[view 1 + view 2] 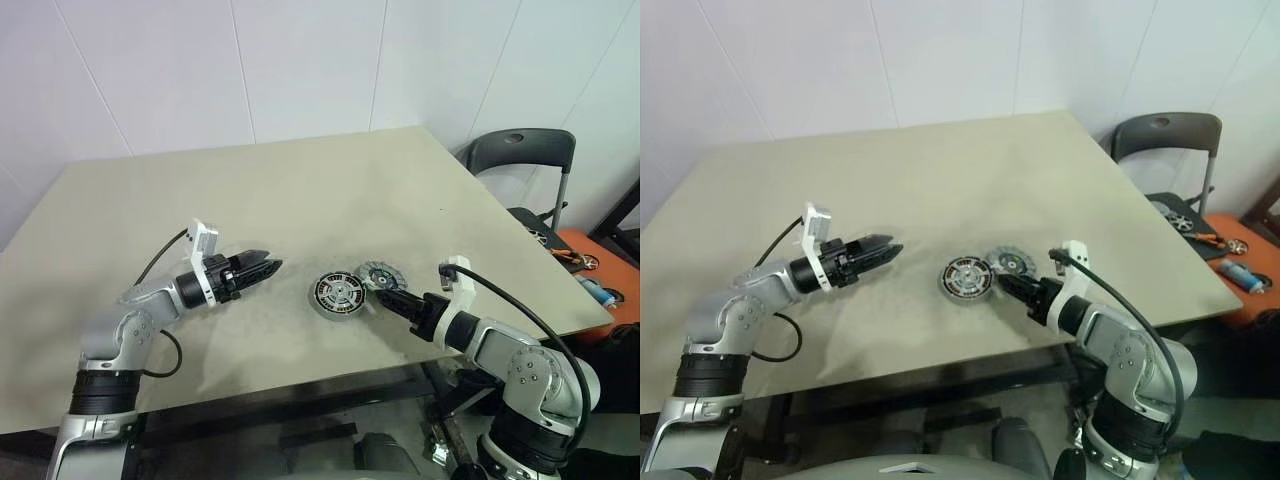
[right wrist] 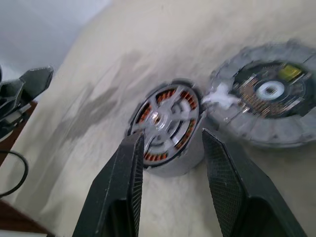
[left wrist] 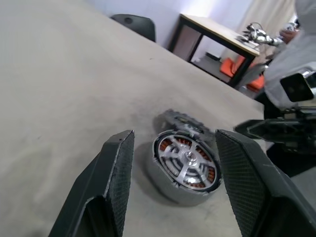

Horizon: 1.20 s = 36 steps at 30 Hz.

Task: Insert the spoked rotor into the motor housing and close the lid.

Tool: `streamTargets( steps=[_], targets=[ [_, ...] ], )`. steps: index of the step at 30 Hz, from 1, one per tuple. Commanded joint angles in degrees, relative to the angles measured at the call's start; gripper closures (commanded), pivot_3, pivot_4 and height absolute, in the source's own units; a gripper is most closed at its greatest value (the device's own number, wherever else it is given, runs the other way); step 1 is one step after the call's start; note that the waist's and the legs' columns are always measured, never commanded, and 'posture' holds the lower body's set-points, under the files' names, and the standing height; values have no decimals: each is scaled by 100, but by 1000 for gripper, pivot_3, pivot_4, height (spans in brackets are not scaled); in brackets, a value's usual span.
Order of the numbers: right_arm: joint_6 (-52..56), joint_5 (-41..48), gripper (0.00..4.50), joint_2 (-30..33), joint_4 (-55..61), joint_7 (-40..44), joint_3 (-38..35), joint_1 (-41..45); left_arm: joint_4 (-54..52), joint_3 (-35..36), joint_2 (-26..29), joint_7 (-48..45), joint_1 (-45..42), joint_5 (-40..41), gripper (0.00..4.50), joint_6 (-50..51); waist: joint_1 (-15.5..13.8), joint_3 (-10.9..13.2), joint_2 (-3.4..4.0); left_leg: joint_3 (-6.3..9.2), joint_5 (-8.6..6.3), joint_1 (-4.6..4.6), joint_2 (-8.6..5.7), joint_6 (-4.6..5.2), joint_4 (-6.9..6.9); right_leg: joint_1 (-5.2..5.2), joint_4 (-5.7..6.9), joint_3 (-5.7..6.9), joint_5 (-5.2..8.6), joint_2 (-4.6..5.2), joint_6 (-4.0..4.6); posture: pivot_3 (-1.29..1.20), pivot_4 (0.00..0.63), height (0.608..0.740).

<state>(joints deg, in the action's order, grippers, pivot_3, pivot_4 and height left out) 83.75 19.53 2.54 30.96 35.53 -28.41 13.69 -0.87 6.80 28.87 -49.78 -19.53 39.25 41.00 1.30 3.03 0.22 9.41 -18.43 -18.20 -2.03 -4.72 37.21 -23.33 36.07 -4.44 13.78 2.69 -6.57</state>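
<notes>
Sitting near the front edge of the beige table (image 1: 300, 190), the motor housing (image 1: 338, 295) lies flat with the spoked rotor (image 1: 338, 293) already seated in it, silver spokes over the copper windings. The lid (image 1: 380, 275) lies on the table just beside the housing, on the robot's right, not yet fitted. Left gripper (image 1: 268, 266) hovers level above the table, well apart from the housing on its left, holding nothing. Right gripper (image 1: 383, 297) points at the housing from the right, fingertips close to both housing and lid.

Left wrist view: fingers (image 3: 114, 177) stand wide apart, empty; the housing (image 3: 185, 165) with the rotor shows between them, farther off, lid (image 3: 180, 119) behind it.

Right wrist view: fingers (image 2: 123, 190) are parted, gripping nothing; housing (image 2: 165, 126) lies just past the tips, lid (image 2: 266, 94) touching or nearly touching its rim.
</notes>
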Motion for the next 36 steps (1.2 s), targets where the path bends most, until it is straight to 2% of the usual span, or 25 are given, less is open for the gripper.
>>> streamTargets(
  steps=[1,4,8,11,15,23,36],
  targets=[
    [-792,-138,2579,590,-632,-343,-104,129,23,-23,69,-81,-147,-97,1712,-122,-6,0,-1,0,0,-1,0,0,0,1,-3,0,0,1,0,0,0,740],
    [-1754,-535,2579,1298,-1154,-395,726,-257,-64,-38,71,-77,-64,-127,1712,-131,-25,-1,-2,-1,-1,-10,-1,2,-7,-3,-14,1,-2,5,-2,0,0,740],
    [-2208,-562,2579,1553,-1751,-499,1080,-439,-124,-25,123,-107,16,-175,1712,-140,30,-1,-2,-1,-5,-13,1,9,-17,-13,-15,-2,-6,4,7,0,0,740],
    [-2453,-485,3177,1637,-1799,-469,1282,-567,-81,24,170,-121,13,-187,1712,-147,72,-5,-12,-4,-6,-10,1,10,-9,-5,-15,-5,-7,5,6,0,0,740],
    [-2532,-279,4465,1611,-1655,-373,1559,-719,-40,79,207,-120,67,-207,1712,-193,100,-5,-14,-1,-6,-5,1,10,-5,2,-15,-2,6,2,-15,0,0,740],
    [-2214,406,4465,1699,-1070,-64,2002,-813,-161,59,139,-5,170,-194,1712,-230,120,-4,-15,1,-6,-5,3,10,-9,0,-14,-2,6,1,-15,0,0,740],
    [-2466,340,4465,1662,-1871,-745,1927,-468,-211,16,109,36,223,-238,1712,-273,83,-4,-15,1,-6,-11,1,11,-8,0,-25,-1,5,4,-14,0,0,740]
  ],
)
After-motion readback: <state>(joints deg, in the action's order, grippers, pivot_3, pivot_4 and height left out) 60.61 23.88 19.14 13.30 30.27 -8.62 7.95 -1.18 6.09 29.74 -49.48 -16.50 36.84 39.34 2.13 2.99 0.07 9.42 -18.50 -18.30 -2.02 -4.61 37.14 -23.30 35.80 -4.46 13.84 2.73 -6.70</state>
